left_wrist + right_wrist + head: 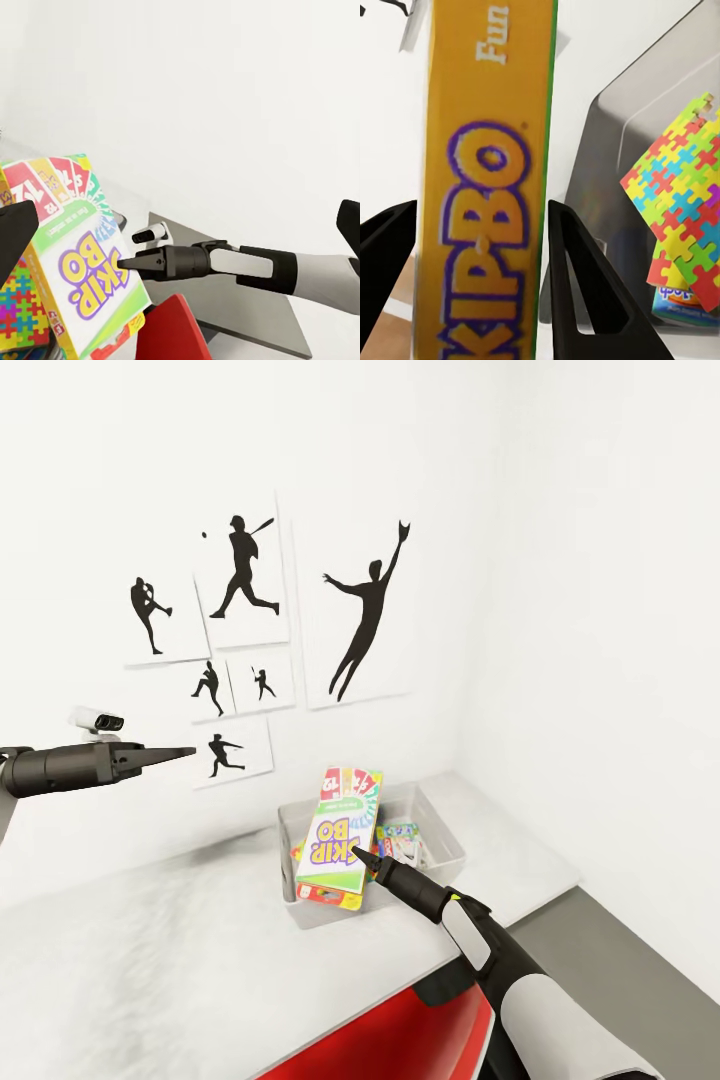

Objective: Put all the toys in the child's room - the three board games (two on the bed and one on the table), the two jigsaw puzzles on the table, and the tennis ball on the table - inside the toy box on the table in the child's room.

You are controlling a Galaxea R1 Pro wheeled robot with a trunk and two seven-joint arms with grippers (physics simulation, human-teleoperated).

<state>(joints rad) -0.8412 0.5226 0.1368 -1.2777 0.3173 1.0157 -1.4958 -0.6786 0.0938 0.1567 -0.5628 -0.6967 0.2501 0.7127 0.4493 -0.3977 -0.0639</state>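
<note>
- The right claw [362, 854] reaches over the toy box [440, 822], which sits on the pale tabletop [150, 930] near the corner of the white-walled room.
- In the right wrist view its two dark fingers [581, 289] stand on either side of the orange edge of the Skip-Bo board game [491, 187]; whether the pads actually press on the box cannot be told from the pictures.
- In the head view the Skip-Bo board game [342, 830] leans tilted over the front-left part of the toy box, its lower end on another red-and-yellow board game [330, 898] lying at the box's front rim.
- Inside the toy box lie a multicoloured jigsaw puzzle [682, 195] and a pale printed game box beneath it.
- The left claw [185, 753] hangs in the air in front of the wall, well apart from the toy box, its fingers spread wide open and carrying nothing.
- Black baseball-player silhouette pictures [365, 610] hang on the wall behind.
- A lower dark grey surface [620, 950] runs to the right of the tabletop.
</note>
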